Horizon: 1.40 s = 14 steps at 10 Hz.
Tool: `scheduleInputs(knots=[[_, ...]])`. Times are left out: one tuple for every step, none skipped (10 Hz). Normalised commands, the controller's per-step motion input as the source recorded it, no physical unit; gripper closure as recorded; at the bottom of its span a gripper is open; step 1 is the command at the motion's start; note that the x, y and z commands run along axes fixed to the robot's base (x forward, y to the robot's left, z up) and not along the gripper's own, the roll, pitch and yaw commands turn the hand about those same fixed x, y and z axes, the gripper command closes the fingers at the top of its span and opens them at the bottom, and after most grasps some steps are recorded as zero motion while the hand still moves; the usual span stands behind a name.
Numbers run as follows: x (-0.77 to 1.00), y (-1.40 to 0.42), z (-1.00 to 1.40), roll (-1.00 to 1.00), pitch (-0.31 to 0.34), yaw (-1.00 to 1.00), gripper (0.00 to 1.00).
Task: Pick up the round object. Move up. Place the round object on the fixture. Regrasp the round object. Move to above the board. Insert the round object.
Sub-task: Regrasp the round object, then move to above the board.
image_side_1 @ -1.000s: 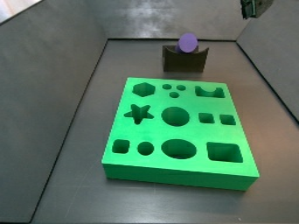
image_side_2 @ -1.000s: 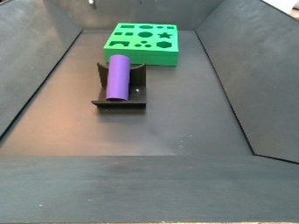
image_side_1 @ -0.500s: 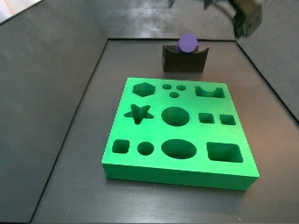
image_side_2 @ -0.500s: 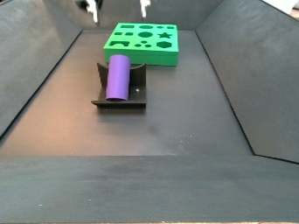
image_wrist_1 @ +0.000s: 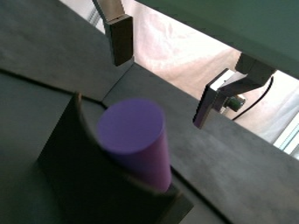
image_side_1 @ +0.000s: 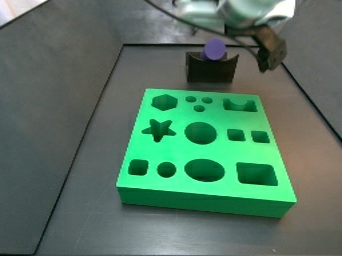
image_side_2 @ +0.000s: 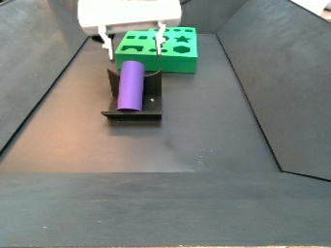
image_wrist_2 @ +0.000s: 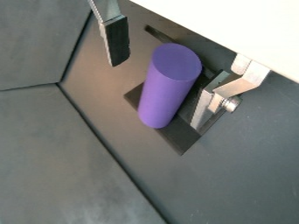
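Observation:
The round object, a purple cylinder [image_side_2: 131, 84], lies in the notch of the dark fixture [image_side_2: 134, 112]; a side view shows its round end [image_side_1: 214, 48] above the fixture [image_side_1: 210, 70]. My gripper [image_side_2: 131, 45] is open and hangs just above the peg's far end, one finger on each side, not touching it. Both wrist views show the peg [image_wrist_1: 135, 138] [image_wrist_2: 167, 85] between the spread fingers [image_wrist_1: 118, 39] [image_wrist_2: 117, 39], with the gripper [image_wrist_2: 163, 72] empty. The green board [image_side_1: 203, 150] lies flat in front of the fixture.
Dark sloped walls [image_side_2: 39, 87] enclose the dark floor on all sides. The board [image_side_2: 159, 48] sits close behind the gripper in a side view. The arm's body [image_side_1: 227, 12] reaches in from the top.
The gripper has come down from above the frame edge until its open fingers straddle the peg's end. The peg, fixture and board have not moved.

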Motion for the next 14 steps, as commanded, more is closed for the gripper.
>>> scheduleInputs(knots=[[0.11,0.03,-1.0,0.07,-0.075,0.01,0.0],[0.12,0.02,-0.89,0.07,-0.049,-0.01,0.0],[0.11,0.01,-0.74,0.07,-0.034,-0.02,0.0],[0.09,0.0,-0.55,0.07,-0.02,-0.01,0.0],[0.08,0.0,-0.46,0.07,-0.014,-0.01,0.0],[0.08,0.0,-0.26,0.06,-0.001,0.0,0.0],[0.03,-0.01,-0.18,0.06,0.019,0.0,0.0],[0.01,-0.02,-0.17,0.06,0.014,0.0,0.0],[0.01,-0.02,-0.17,0.06,0.014,0.0,0.0],[0.01,-0.02,-0.17,0.06,0.014,0.0,0.0],[0.01,-0.02,-0.17,0.06,0.014,0.0,0.0],[0.0,0.0,0.0,0.0,0.0,0.0,1.0],[0.11,0.07,1.0,-0.01,-0.213,-0.11,1.0],[0.11,0.07,1.0,-0.02,-0.211,-0.12,1.0]])
